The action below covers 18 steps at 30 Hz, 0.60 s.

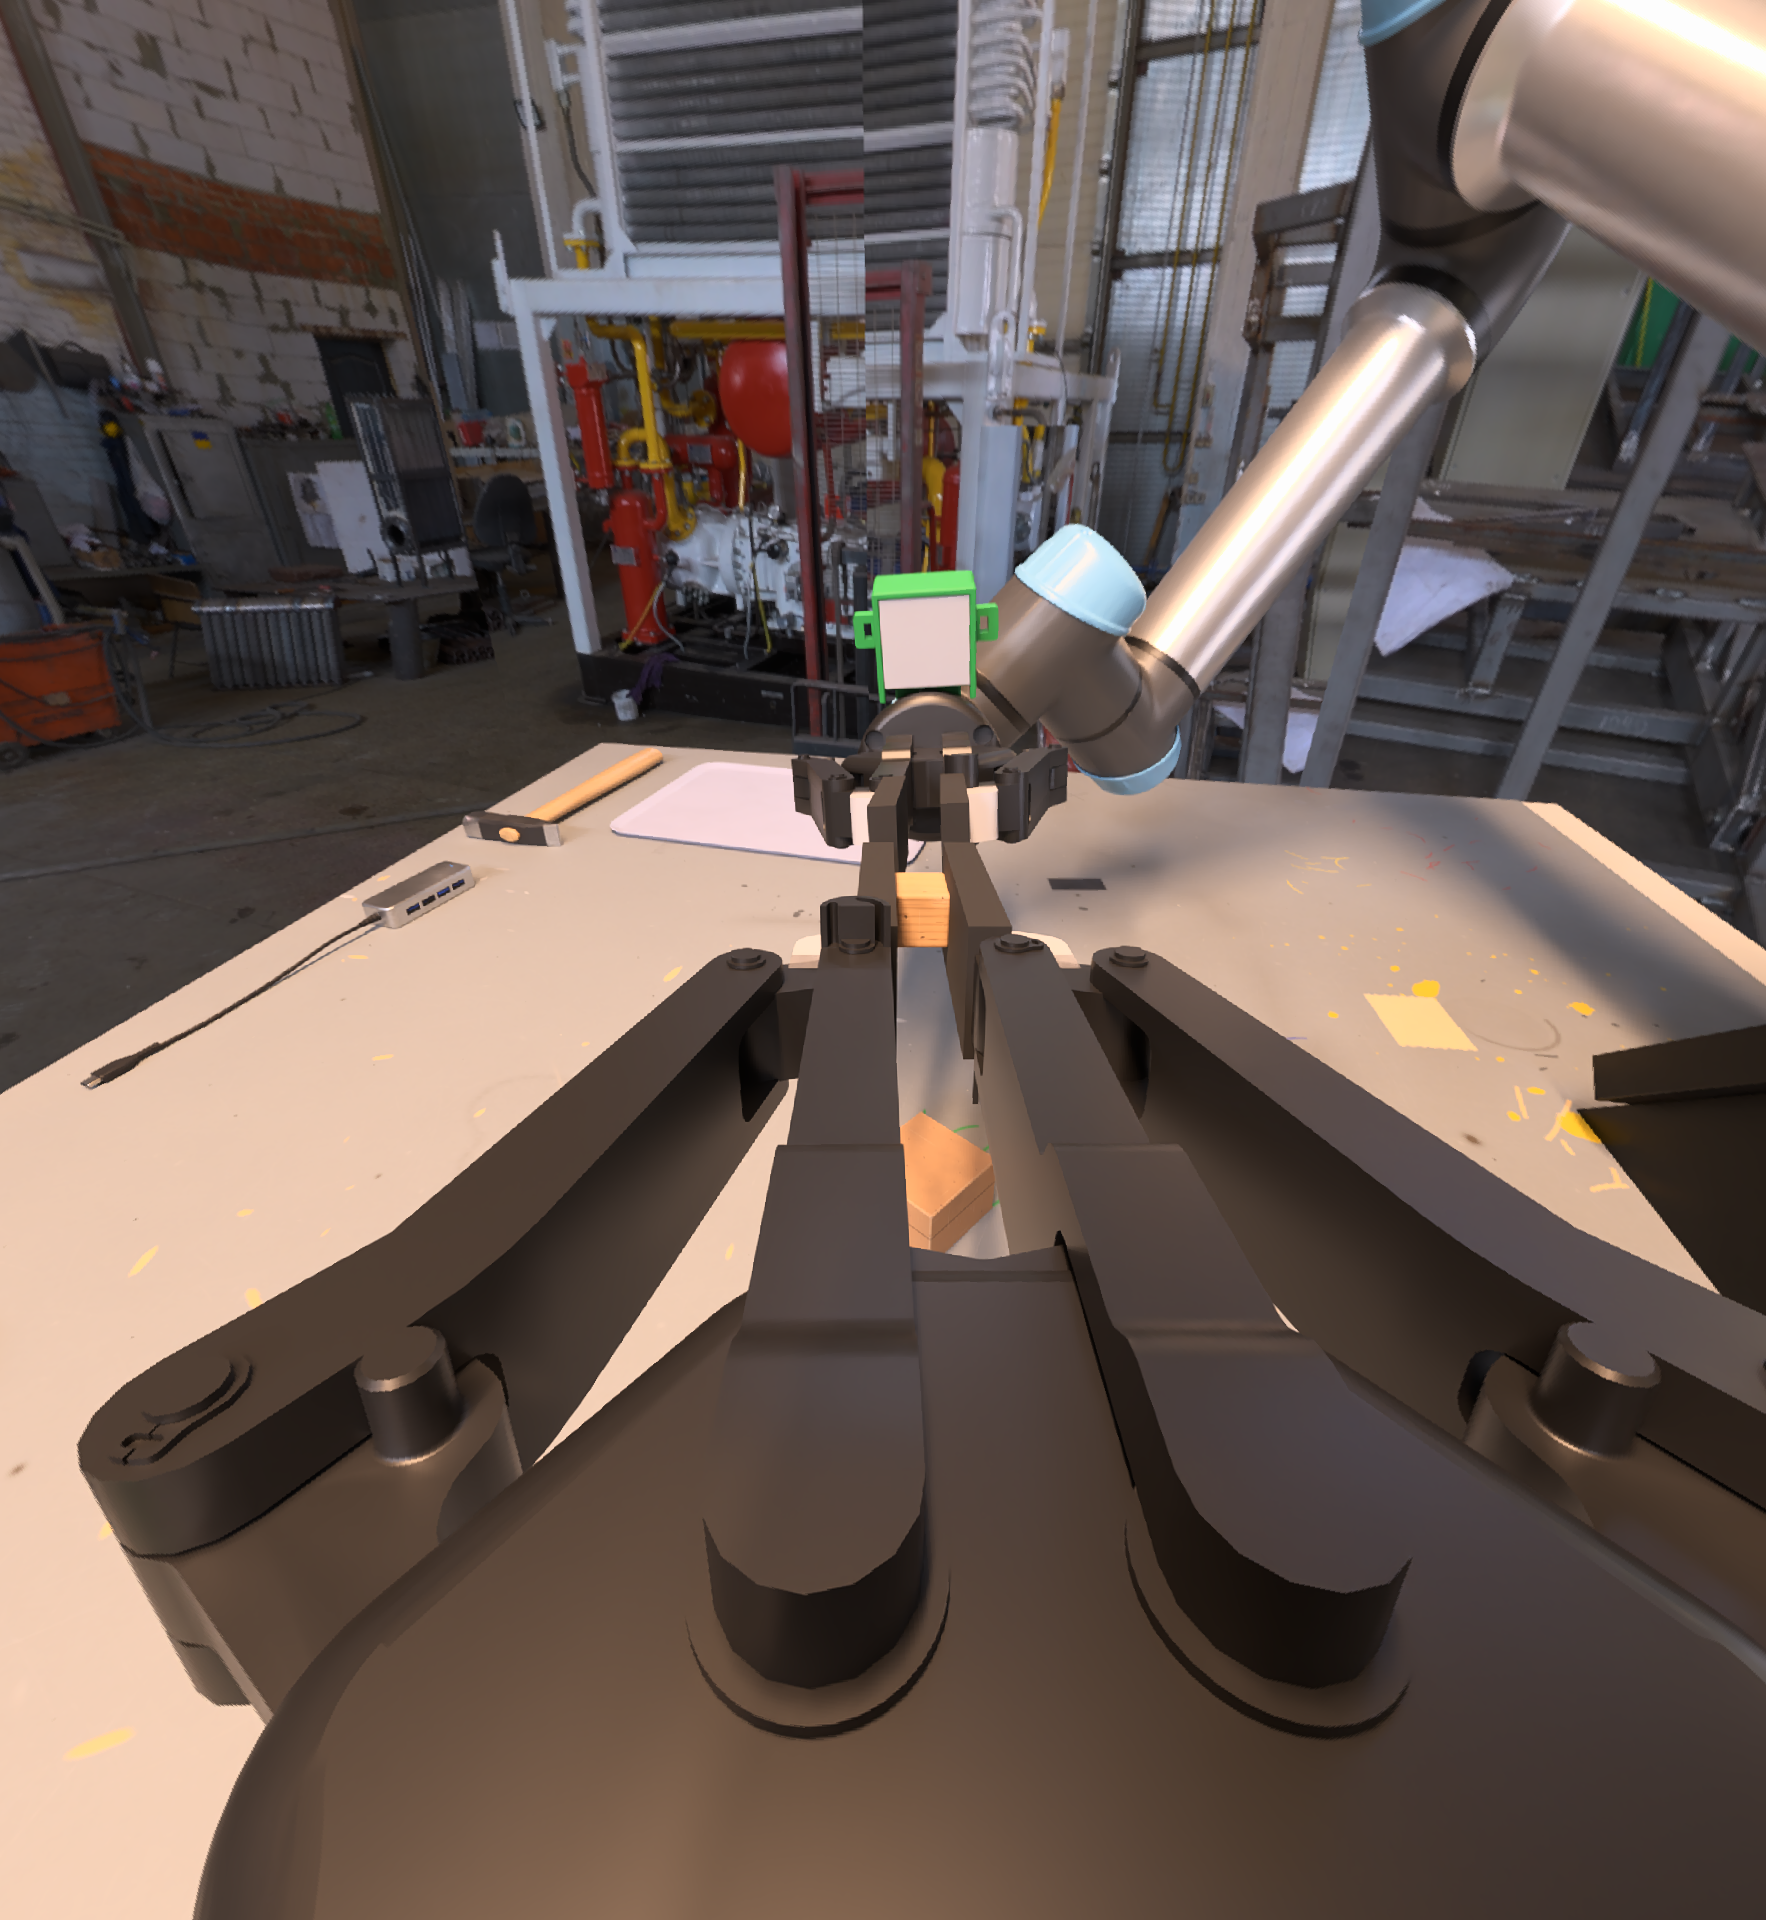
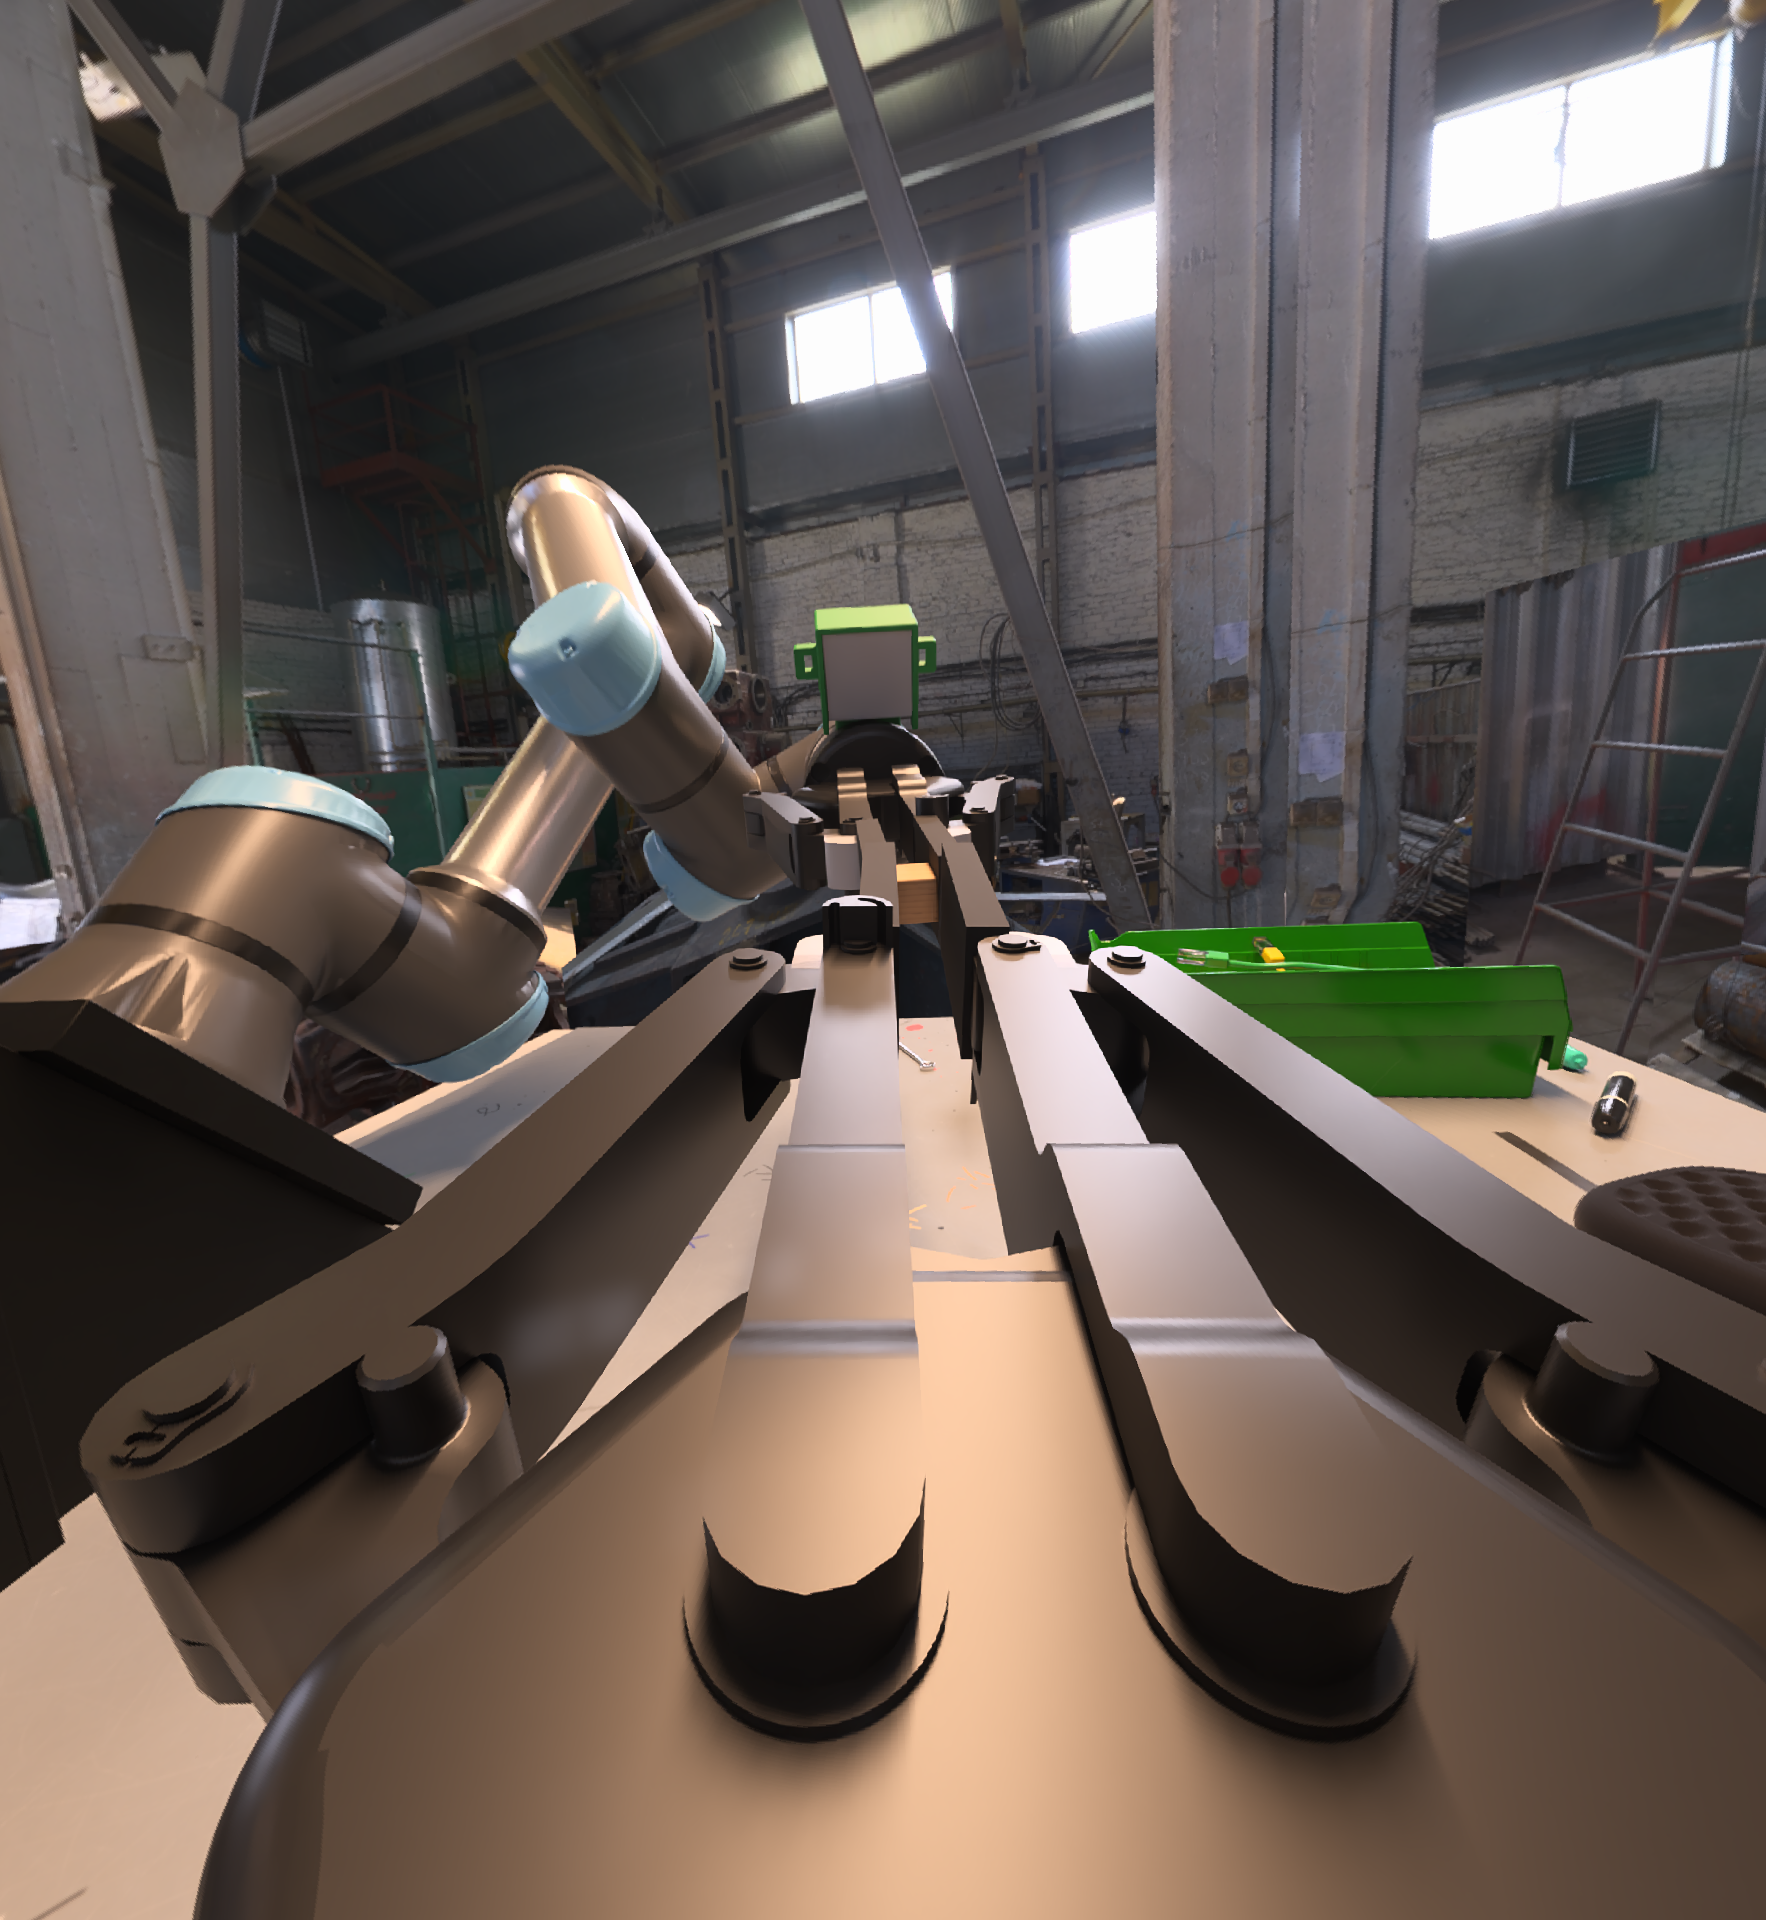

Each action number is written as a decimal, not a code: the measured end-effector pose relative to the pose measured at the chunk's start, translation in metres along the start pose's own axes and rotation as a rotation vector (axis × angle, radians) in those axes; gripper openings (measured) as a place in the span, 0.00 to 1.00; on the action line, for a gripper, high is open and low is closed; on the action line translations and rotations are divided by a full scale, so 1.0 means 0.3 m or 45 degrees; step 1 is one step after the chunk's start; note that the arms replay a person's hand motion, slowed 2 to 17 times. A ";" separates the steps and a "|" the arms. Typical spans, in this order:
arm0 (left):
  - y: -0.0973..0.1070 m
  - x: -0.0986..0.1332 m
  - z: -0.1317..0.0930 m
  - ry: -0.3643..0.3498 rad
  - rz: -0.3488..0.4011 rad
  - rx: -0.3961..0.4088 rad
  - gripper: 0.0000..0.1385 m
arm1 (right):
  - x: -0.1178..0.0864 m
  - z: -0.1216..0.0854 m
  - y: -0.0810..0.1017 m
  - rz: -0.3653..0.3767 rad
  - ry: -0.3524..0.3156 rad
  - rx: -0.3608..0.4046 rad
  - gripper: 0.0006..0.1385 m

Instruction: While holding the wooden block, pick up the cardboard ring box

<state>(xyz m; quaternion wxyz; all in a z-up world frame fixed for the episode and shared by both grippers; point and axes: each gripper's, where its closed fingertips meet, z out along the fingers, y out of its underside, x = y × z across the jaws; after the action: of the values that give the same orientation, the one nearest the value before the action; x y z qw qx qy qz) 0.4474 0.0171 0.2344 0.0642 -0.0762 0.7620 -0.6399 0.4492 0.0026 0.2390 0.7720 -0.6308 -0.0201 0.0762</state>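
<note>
we see both tools, left tool (image 1: 923, 925) and right tool (image 2: 918, 894), clenched on the one block (image 1: 923, 910), tip to tip above the worktop (image 1: 339, 1122). the ring box (image 1: 946, 1179) lies on the worktop below the left tool, well in from the edges. hammer (image 1: 567, 800) and usb hub (image 1: 420, 894) sit far left, clear of it.

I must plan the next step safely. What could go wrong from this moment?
Both the left gripper and the right gripper pinch the small pale wooden block, so neither is free; if one lets go, the block may tilt or slip. The flat brown cardboard ring box lies on the table below, so a dropped block would likely hit it.
</note>
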 end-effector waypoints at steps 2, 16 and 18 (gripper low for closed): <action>0.002 0.002 0.000 0.008 0.006 -0.024 0.09 | -0.002 0.000 0.003 -0.011 0.001 -0.015 0.08; 0.009 0.011 0.005 0.044 0.026 -0.107 0.09 | -0.011 -0.006 0.013 -0.052 -0.001 -0.065 0.08; 0.011 0.012 0.006 0.044 0.027 -0.111 0.09 | -0.011 -0.007 0.015 -0.055 0.001 -0.073 0.08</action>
<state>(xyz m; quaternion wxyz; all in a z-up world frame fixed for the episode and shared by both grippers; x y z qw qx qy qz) 0.4442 0.0151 0.2309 0.0545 -0.0598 0.7910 -0.6065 0.4459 0.0011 0.2343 0.7551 -0.6520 -0.0356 0.0589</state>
